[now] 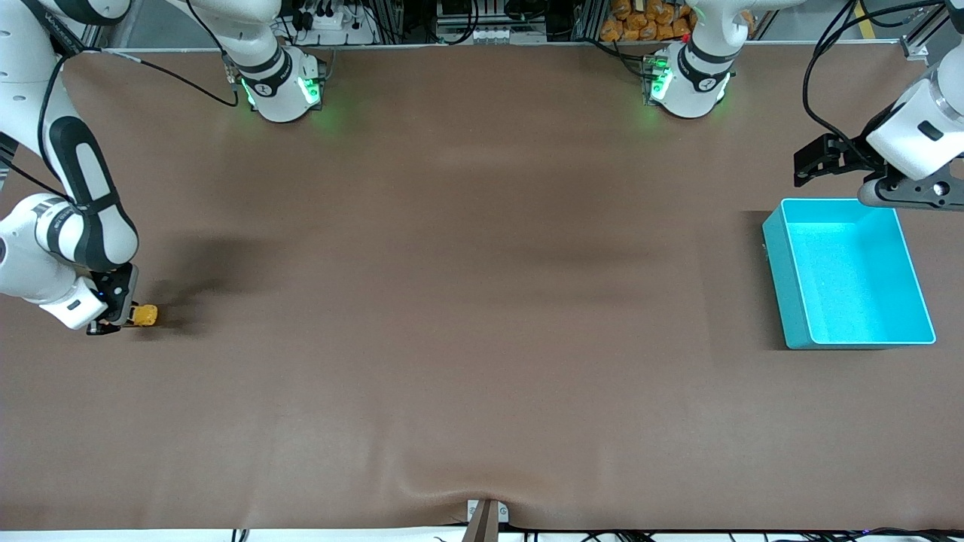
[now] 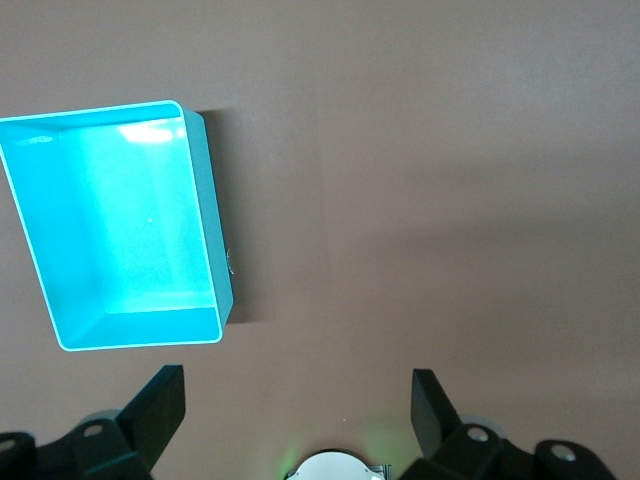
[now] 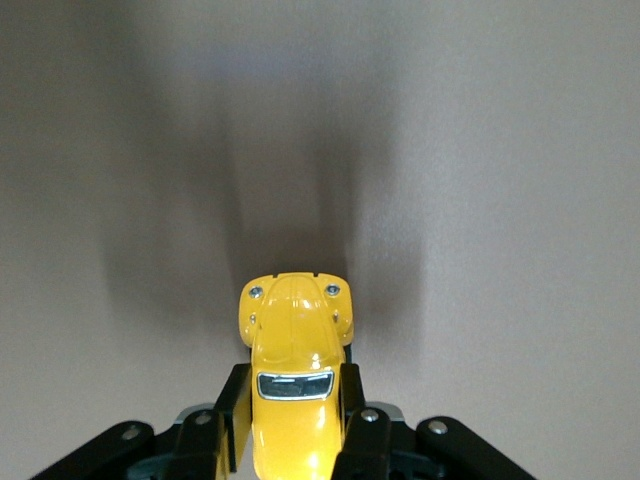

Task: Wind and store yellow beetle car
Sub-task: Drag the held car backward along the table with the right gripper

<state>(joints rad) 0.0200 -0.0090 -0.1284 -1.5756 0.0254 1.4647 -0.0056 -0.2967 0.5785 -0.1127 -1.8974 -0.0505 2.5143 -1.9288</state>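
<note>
Right gripper (image 1: 113, 320) clamps the yellow beetle car (image 1: 143, 315) low at the table; left gripper (image 1: 817, 162) waits, spread, near the empty turquoise bin (image 1: 776, 248); storing remains.

The car (image 1: 143, 315) is tiny, glossy yellow-orange, with a rounded beetle body. From my right wrist I see its bulging hood (image 3: 295, 315), two small round silver headlights at the nose, and a dark windscreen (image 3: 294, 385) with a bright trim. It sits between the fingers (image 3: 352, 400) of my right hand (image 1: 113, 320), which press on both its sides at the cabin; the nose sticks out free ahead of them. It is upright, low at the table (image 1: 482, 301), at the right arm's end, roughly midway between the bases' edge and the front camera's edge. I cannot tell whether its wheels touch the table.
</note>
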